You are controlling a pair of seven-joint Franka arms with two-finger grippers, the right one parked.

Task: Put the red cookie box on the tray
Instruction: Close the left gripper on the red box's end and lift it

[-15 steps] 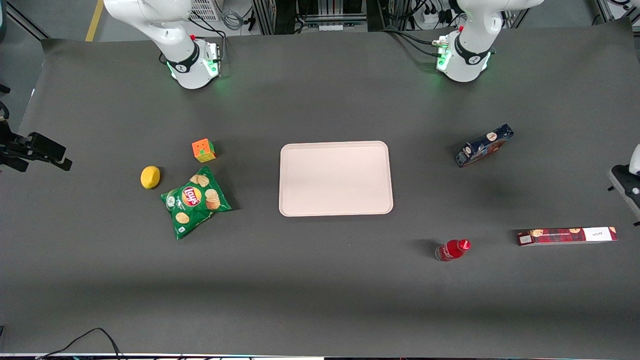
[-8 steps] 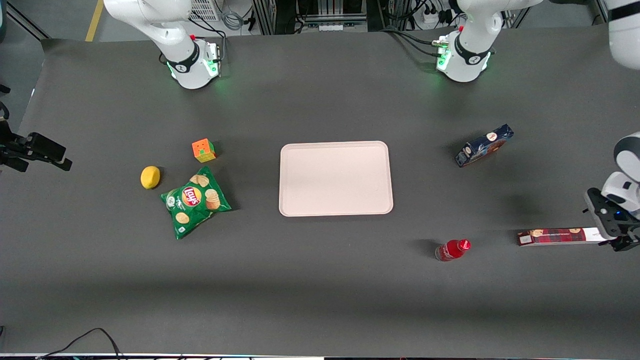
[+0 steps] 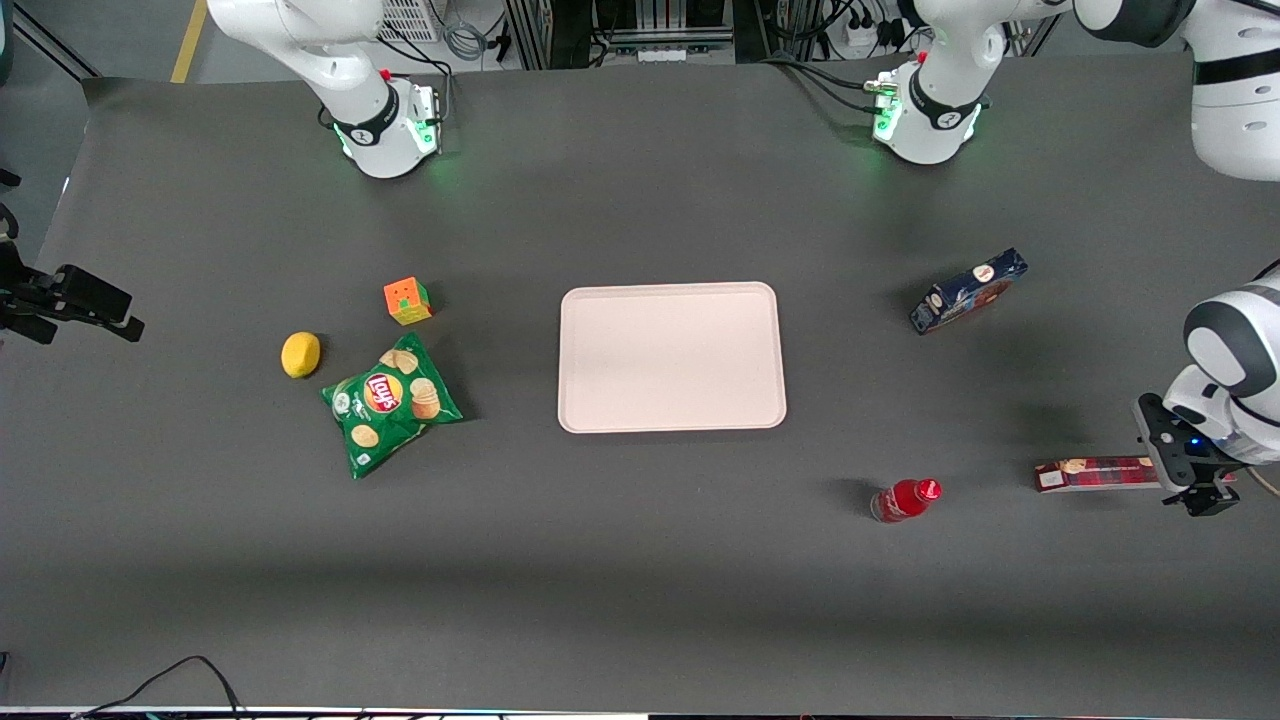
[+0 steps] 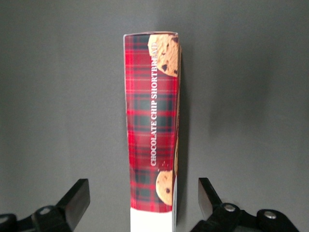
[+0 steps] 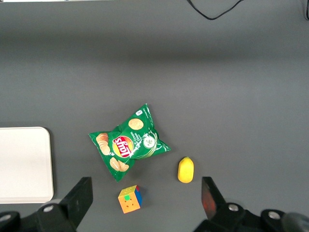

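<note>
Red box (image 3: 1095,474): lies flat on the table toward the working arm's end, well apart from the tray (image 3: 672,357), nearer the front camera than the blue box (image 3: 968,291), with the red bottle (image 3: 905,499) between it and the tray's end of the table. Long axis: runs sideways across the front view, in line with the table's length. Gripper (image 3: 1195,478): poised over the box's outer end, which it hides in the front view. Fingers: spread wide, holding nothing; in the wrist view one finger (image 4: 77,198) stands on each side of the box (image 4: 153,125), clear of both long faces, so the slim width sits between them and the long axis leads straight away from the gripper. Wrist view alone shows: the white end between the fingers, the gaps at either side. Front view alone shows: the distance to the tray. Judgement: a descent and closing across the narrow width is what remains before the carry
</note>
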